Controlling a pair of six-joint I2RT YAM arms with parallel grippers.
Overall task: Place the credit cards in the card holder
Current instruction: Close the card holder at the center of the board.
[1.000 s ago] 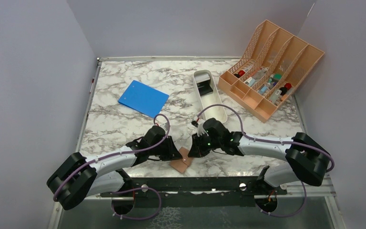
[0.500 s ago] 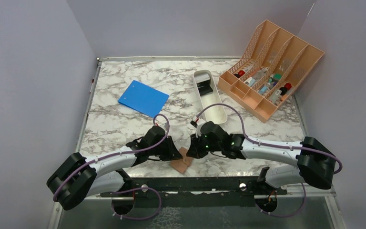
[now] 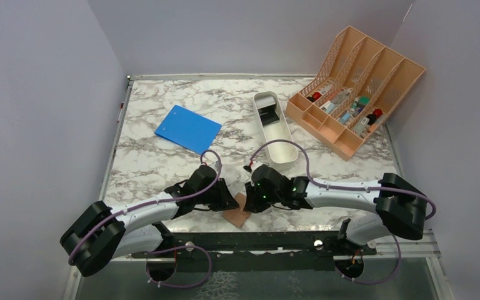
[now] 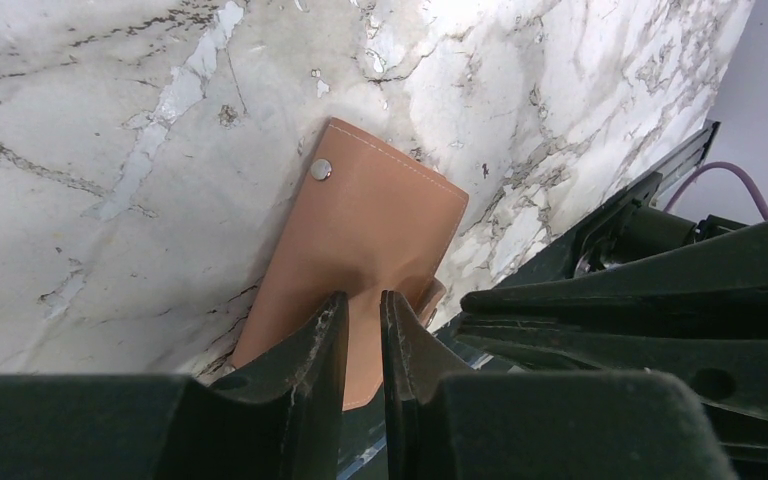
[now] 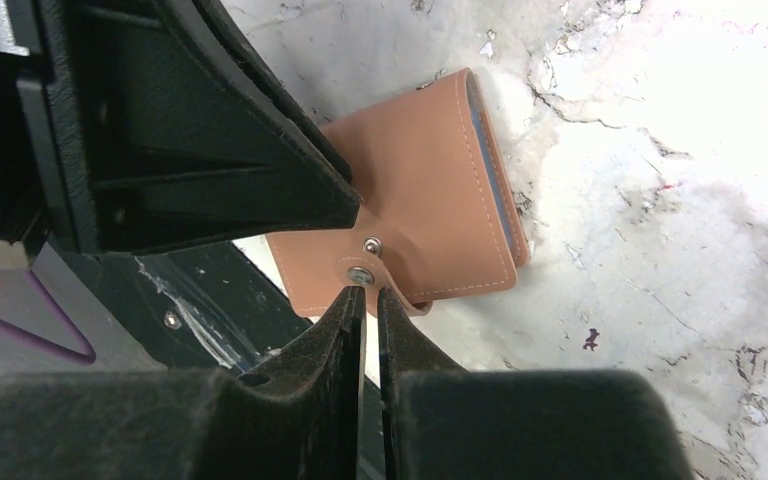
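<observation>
We judge the card holder (image 3: 237, 214), at the near edge of the table (image 3: 162, 164), light and floppy (best taken by a flap edge); the left gripper (image 4: 363, 300) pinches it narrowly, the right gripper (image 5: 370, 297) sits nearly closed at its snap tab (image 5: 358, 272), grip uncertain.

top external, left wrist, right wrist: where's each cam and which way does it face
Top external: high behind the robot, facing down onto the marble table; left arm and right arm show.
Left wrist: on the left arm, facing along the left gripper onto the card holder; its fingers show.
Right wrist: on the right arm, facing along the right gripper at the card holder's snap tab; its fingers show.
Shared: both wrist views show the card holder and the other arm's gripper.
</observation>
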